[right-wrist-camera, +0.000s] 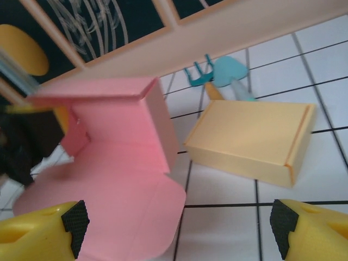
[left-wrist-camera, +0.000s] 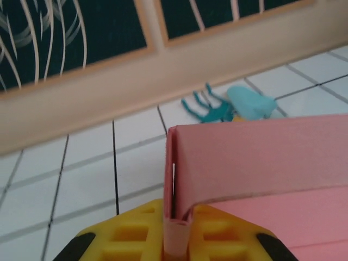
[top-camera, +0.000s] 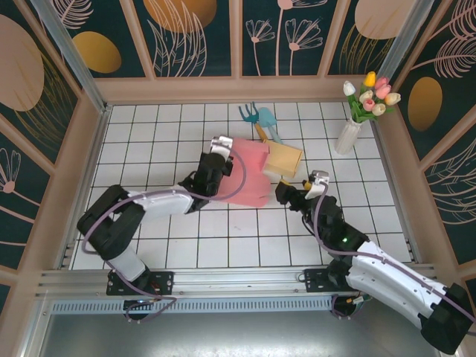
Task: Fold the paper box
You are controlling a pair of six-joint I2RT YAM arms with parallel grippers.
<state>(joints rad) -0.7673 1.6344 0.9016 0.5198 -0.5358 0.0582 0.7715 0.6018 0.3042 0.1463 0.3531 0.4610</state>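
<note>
**Paper box half-raised, one wall pinched**

Paper box (top-camera: 249,175), pink, is held up near table (top-camera: 149,149) centre. One side wall is folded upright; a rounded flap hangs above the tiles toward 6 o'clock. Not yet a closed box.

Left gripper (top-camera: 221,152) at the box's 9 o'clock edge, clenched on the upright wall; the wrist view shows the thin pink card nipped between the yellow fingers. Right gripper (top-camera: 286,195) at the box's 4 o'clock, released, jaws wide apart, nothing between them, well above the tiles facing the flat flap.

Yellow box (top-camera: 281,158) lies near the pink one at 2 o'clock. Teal utensils (top-camera: 259,117) at 12 o'clock, flower vase (top-camera: 348,134) further off at 2 o'clock.

Risks, as judged:
- Single-wall pinch on thin card: a pull could crease or tear it, or let it slip free.
- Base unpinned, so a push on the flap may swing the whole box.
- Right gripper sweeping in could knock the yellow box.

Pose: left arm reaches from 7 o'clock, elbow out, forearm low toward 2 o'clock. Right arm extends from 5 o'clock toward 11 o'clock, wrist dipped.
</note>
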